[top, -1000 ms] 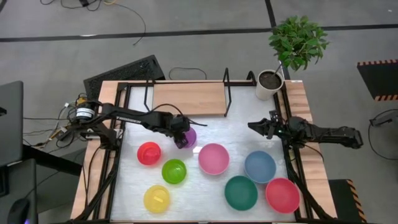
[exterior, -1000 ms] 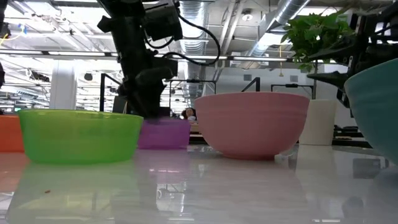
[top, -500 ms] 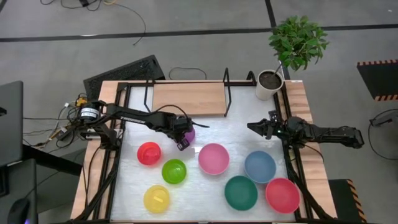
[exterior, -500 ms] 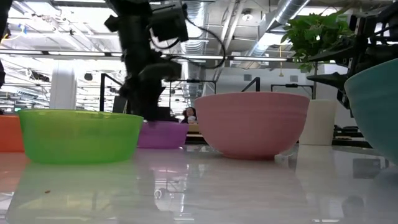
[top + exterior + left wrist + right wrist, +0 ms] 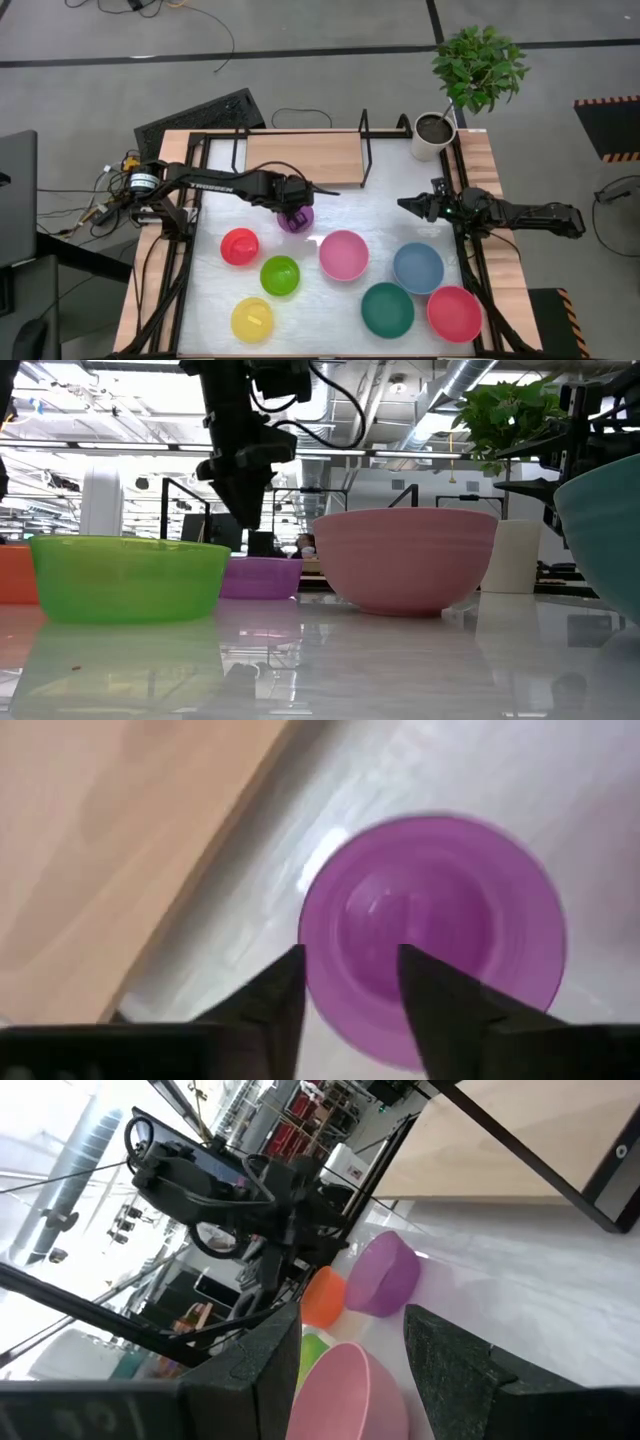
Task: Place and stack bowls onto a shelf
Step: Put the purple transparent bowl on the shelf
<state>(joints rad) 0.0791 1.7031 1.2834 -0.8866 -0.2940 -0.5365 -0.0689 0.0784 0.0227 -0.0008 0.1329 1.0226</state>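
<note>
Purple bowl [image 5: 432,930]: round, smooth plastic.

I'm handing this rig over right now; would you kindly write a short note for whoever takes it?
Left gripper: open, raised just above the purple bowl, holding nothing.
Right gripper: open, waiting at the table's right edge.
Purple bowl sits upright on the table in front of the shelf.
Seven other bowls wait on the table: small red, green, yellow, pink, blue, teal, large red.
Done: nothing on the shelf.
Left: all eight bowls to place and stack.
</note>
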